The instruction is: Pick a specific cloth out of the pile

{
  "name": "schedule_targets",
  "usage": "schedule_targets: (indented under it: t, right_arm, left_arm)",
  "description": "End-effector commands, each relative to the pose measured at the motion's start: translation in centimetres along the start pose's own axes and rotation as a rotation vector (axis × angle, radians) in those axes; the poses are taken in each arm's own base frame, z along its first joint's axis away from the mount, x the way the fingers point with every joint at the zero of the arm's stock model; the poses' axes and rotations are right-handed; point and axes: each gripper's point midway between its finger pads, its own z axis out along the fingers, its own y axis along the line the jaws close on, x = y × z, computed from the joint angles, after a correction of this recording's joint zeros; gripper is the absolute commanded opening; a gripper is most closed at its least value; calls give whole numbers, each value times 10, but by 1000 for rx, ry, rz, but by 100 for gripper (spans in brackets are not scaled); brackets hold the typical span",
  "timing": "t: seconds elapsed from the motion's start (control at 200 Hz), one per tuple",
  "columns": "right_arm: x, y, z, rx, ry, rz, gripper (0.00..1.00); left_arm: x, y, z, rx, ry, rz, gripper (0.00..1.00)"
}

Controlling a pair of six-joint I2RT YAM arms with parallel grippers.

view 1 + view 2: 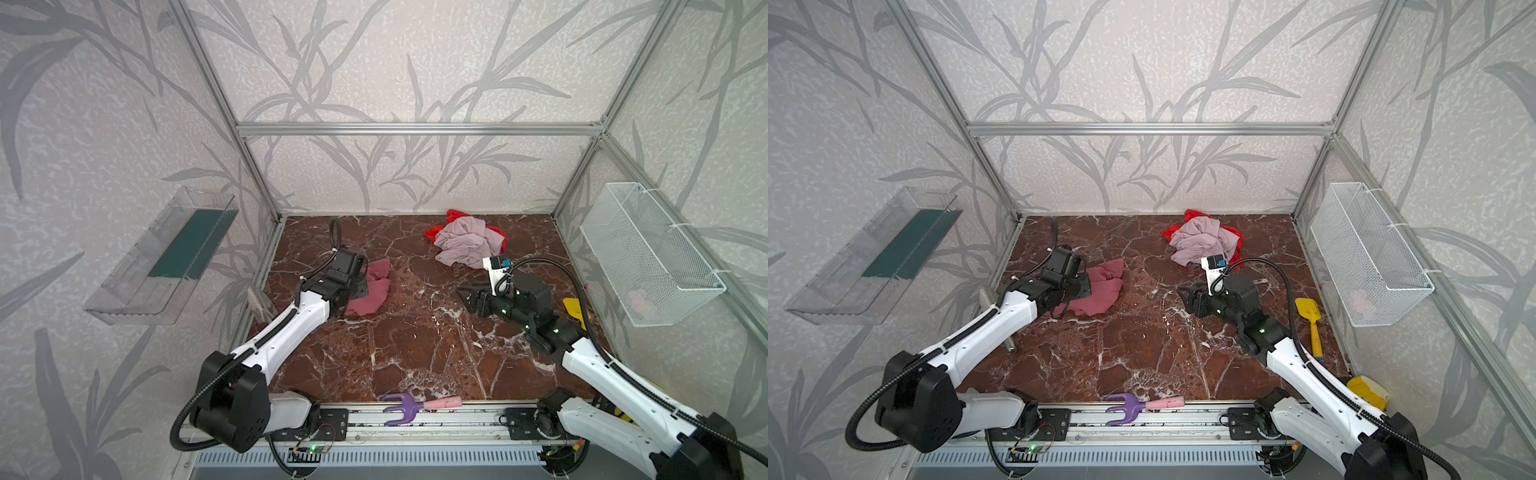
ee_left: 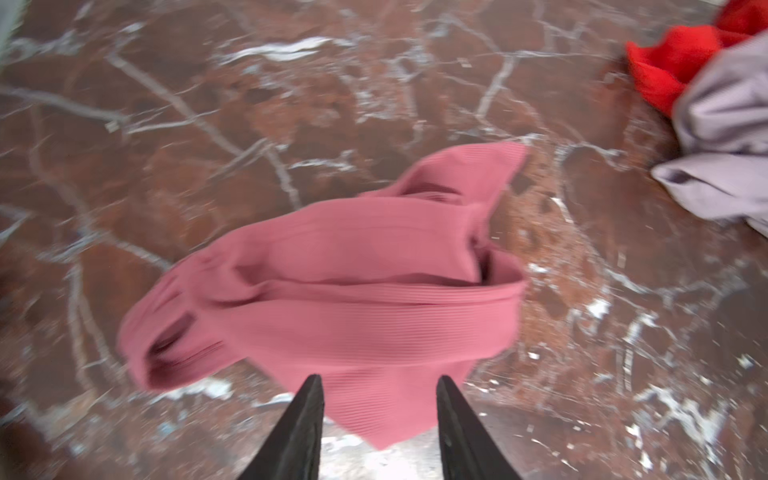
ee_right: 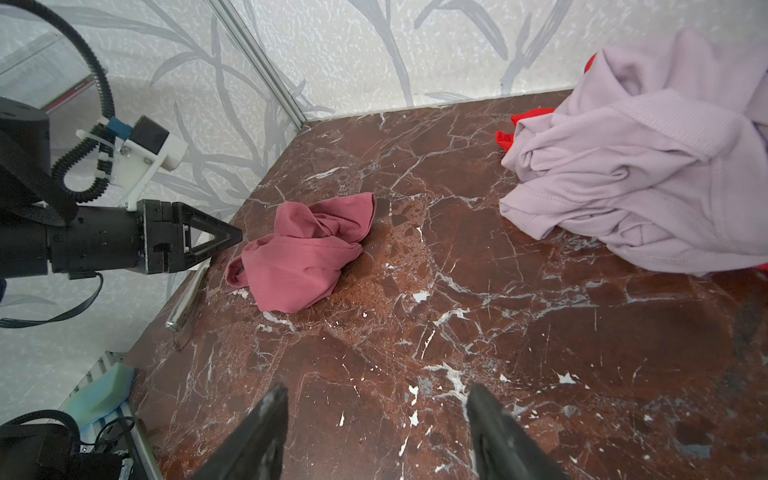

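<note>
Purple fork [image 1: 401, 408] with a pink handle lies on the front rail, out of the work. Beyond it, on the marbled surface [image 1: 415, 345], the rose cloth [image 2: 353, 291] lies crumpled on the left side. It is well apart from the pile [image 1: 467, 243], which sits near the back wall as a lilac cloth heaped over bright red fabric.

The left pincer [image 2: 379, 380] hangs well above the rose cloth with its jaws parted. The cloth lies on the surface below them and is not pinched. The right wrist view shows this pincer from the side. The right pincer [image 3: 377, 388] is also spread and empty, and it faces across the surface toward the rose cloth.

By the look of it, the chosen cloth is out of the heap and the step in hand is reaching down to grasp it. To do that well, hold the jaws wide and bring the left pincer down over the cloth, so a fold comes between the fingers. The ribbed fabric looks light and would likely follow any snag. A metal rod [image 3: 185, 297] lies at the surface's left edge, near the arm, so the reach should steer off it. The right arm does best to hold off from the pile.
</note>
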Motion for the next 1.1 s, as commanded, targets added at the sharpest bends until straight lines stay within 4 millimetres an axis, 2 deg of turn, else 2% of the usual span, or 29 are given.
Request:
schedule_targets:
  t: [0.0,0.16,0.385,0.54,0.75,0.88,1.015,1.095]
  right_arm:
    - [-21,7,-2,-21,-57,-8,68]
    - [-18,2,0,1,-54,5,68]
    - [-19,-1,-5,32,-47,-6,68]
    - [-21,-1,-6,38,-48,-2,68]
    - [-30,2,-4,39,-41,-17,68]
    - [-34,4,-1,41,-19,-29,68]
    - [-36,6,2,35,-4,-35,68]
    - [-39,6,3,33,-6,-37,68]
  left_arm:
    - [-6,-21,13,6,4,59,45]
    - [2,-32,32,-35,57,151,50]
    - [12,-35,58,-54,91,179,54]
    - [17,-32,75,-99,120,187,53]
    - [15,-23,86,-178,116,176,41]
    - [14,-22,86,-187,115,175,28]
    - [15,-19,87,-191,117,165,11]
    - [13,-17,88,-193,118,154,8]
